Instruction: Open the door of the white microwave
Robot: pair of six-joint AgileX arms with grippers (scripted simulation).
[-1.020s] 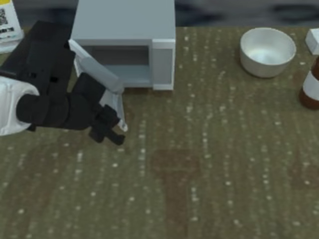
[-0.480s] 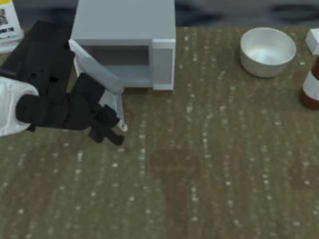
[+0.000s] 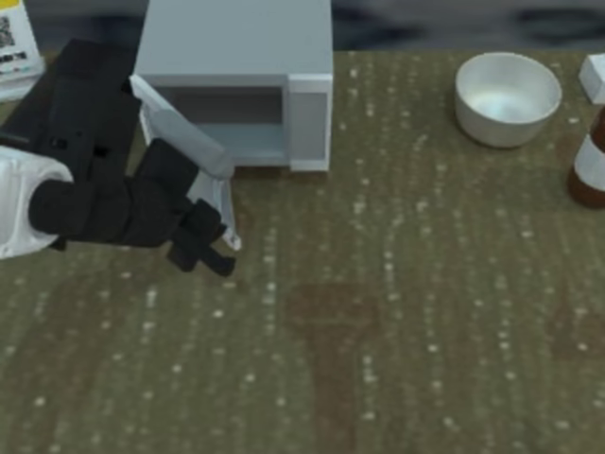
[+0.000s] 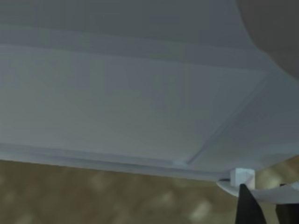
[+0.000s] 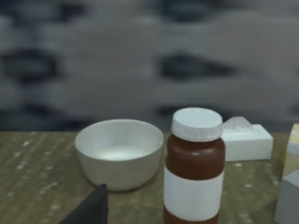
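Speckled olive-brown table (image 3: 425,312) before a blurred, perhaps striped backdrop (image 5: 149,60).

Flat, even, dim-ish light, no glare; faint shadows. Backdrop past table (image 3: 425,331) far edge blurred, all views soft.

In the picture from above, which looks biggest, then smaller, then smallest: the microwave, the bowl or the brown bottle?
1. Microwave
2. Bowl
3. Bottle, though the picture's edge cuts it off
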